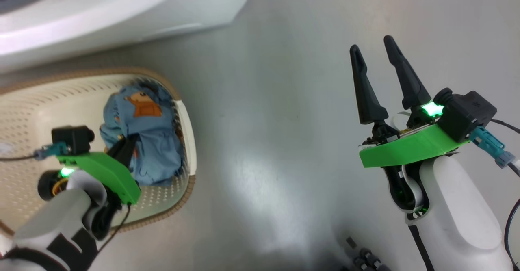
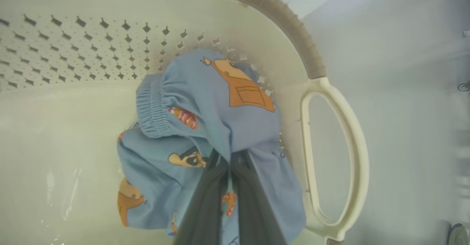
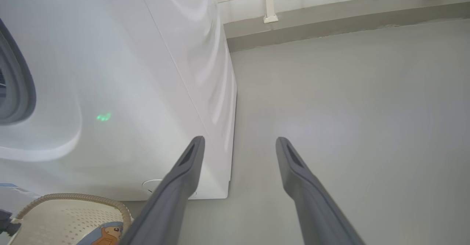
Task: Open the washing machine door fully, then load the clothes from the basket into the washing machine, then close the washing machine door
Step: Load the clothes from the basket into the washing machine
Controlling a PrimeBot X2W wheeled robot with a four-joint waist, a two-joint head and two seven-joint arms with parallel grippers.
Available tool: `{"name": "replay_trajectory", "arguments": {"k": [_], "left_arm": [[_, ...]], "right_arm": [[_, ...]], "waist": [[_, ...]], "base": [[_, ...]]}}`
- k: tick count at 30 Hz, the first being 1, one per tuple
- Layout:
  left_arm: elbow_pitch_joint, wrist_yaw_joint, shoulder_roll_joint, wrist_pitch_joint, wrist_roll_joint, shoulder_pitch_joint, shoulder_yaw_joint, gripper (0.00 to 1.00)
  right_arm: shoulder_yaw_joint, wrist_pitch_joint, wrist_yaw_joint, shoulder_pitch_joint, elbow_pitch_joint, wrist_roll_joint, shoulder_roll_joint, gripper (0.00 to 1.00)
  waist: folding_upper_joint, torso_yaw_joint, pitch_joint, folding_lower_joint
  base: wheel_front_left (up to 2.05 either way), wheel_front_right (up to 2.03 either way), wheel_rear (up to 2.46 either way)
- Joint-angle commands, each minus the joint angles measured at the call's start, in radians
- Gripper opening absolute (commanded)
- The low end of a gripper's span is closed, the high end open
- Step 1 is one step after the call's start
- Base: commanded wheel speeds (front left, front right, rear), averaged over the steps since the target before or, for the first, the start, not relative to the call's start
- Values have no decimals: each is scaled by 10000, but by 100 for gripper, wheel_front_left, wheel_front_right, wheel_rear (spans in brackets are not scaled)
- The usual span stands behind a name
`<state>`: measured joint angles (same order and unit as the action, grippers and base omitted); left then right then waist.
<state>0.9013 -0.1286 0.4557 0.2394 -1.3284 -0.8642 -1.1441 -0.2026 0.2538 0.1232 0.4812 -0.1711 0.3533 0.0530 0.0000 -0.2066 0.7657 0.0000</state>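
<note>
Down inside the basket (image 1: 190, 141), the left fingers (image 2: 207, 201) are pinched tight on the blue bear-print clothes (image 2: 216, 105); right of the basket, the right fingers (image 1: 367, 92) hang spread wide, holding nothing.

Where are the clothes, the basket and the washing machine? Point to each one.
the clothes (image 2: 220, 127): left wrist view, plain blue fabric near the bundle's middle.
the basket (image 2: 73, 54): left wrist view, perforated inner wall.
the washing machine (image 3: 128, 72): right wrist view, white front panel.
</note>
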Motion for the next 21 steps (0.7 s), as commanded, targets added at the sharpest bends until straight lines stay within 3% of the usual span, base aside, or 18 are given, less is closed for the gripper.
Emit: {"name": "replay_trajectory", "arguments": {"k": [1,4,10,21], "left_arm": [[-232,-21,351,157,-46,370,185,0],[-692,-21,418,212,0,670,441,0],[-1568,-21,382,220,595,1519,1954,0],[-2988,-21,-345,222,2306,3826,4561,0]], "right_arm": [[-209,80,75,-276,102,115,-27,100],[-157,80,75,-390,-86,152,-27,100],[-31,80,75,-673,-374,185,31,100],[-83,80,75,-1569,-943,726,668,100]], "waist": [[0,267,-840,0],[0,421,-1437,0],[0,757,-2512,0],[0,1481,-4749,0]], "base": [[0,0,0],[0,0,0],[0,0,0],[0,0,0]]}}
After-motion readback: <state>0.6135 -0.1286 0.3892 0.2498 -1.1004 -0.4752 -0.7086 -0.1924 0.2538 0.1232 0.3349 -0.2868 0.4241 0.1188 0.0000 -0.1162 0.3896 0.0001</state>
